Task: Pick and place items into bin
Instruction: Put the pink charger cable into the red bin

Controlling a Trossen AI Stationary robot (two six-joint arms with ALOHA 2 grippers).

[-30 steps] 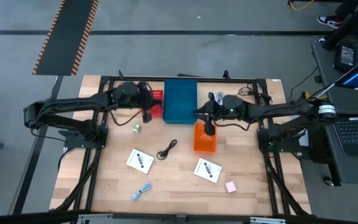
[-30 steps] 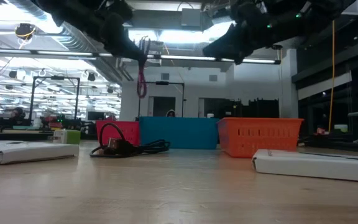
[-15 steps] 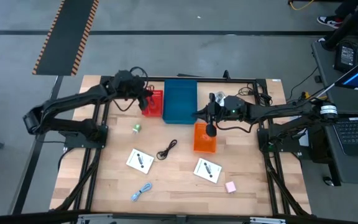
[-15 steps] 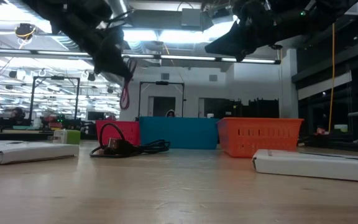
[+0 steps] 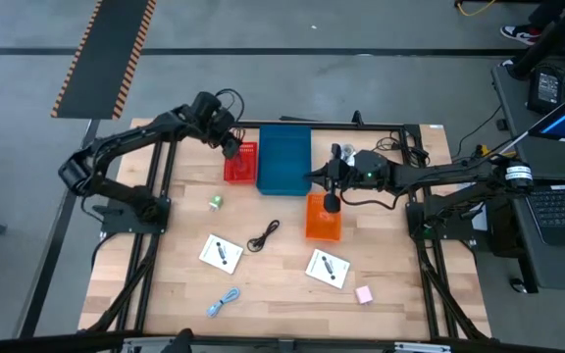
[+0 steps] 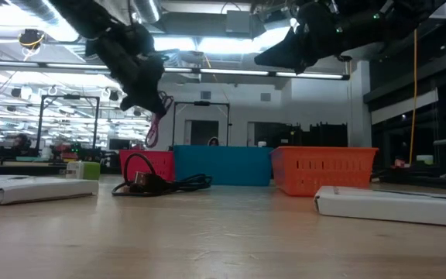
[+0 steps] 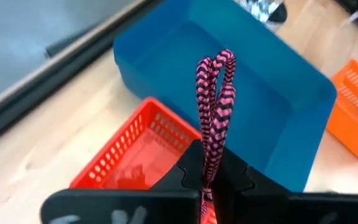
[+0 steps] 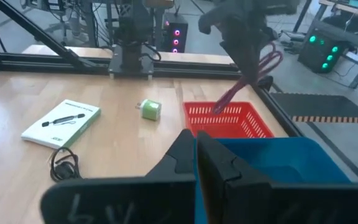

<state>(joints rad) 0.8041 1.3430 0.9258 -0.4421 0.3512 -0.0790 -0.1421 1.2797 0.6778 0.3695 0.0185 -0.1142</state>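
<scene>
Gripping a looped pink-and-black braided cord (image 7: 215, 106), the left gripper (image 7: 207, 177) has its fingers pinched tight on the cord's lower end, the loop standing up past the fingertips. In the high view this gripper (image 5: 230, 144) hangs above the back edge of the red basket (image 5: 240, 163); the low view shows the cord (image 6: 159, 116) dangling in the air above that basket (image 6: 146, 164).

The right gripper (image 8: 195, 163) has its fingers pressed together with nothing between them. From above it sits (image 5: 331, 201) over the orange basket (image 5: 323, 220), near the right wall of the blue bin (image 5: 283, 159).

Bins stand in a row at the back of the wooden table (image 5: 175, 279): red, blue, then orange (the orange one set a little closer to the front).

Items loose on the table:
- green piece (image 5: 216, 202), in front of the red basket and apart from it
- black coiled cable (image 5: 263, 235), mid-table
- left white card (image 5: 221, 253), just left of the black cable
- right white card (image 5: 328, 268), in front of the orange basket
- light-blue cable (image 5: 224, 301), near the front edge
- pink block (image 5: 364, 294), front right, near the right card

None of these touch a gripper. In the low view the black cable (image 6: 152, 182) lies in front of the red basket and blue bin (image 6: 221, 164).
</scene>
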